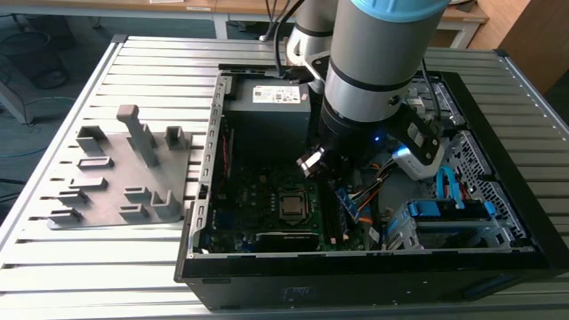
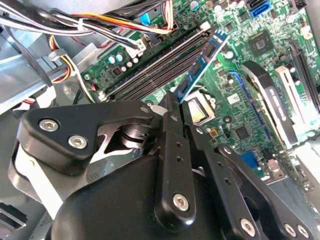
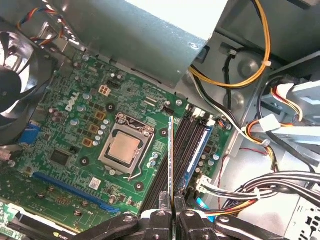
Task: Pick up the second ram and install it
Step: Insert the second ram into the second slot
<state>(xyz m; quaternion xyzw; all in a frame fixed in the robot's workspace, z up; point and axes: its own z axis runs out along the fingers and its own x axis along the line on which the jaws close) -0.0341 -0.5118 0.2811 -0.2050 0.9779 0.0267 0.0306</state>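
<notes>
Black, bolted finger links crowd the lower part of the second wrist view, where the gripper [image 2: 176, 102] is pinched on the second ram [image 2: 200, 65], a thin blue-green board held edge-on just above the dark memory slots [image 2: 150, 67]. Bundled coloured cables [image 2: 95, 22] run close by in the upper left. Beside the slots in the first wrist view, the square metal processor socket [image 3: 125, 148] sits on the green motherboard [image 3: 75, 120]. Outside the black computer case [image 1: 356, 273], a grey moulded fixture [image 1: 120, 173] rests on the slatted table [image 1: 80, 100].

Grey fixture tray [image 1: 120, 177] beside open computer case [image 1: 374, 263].
</notes>
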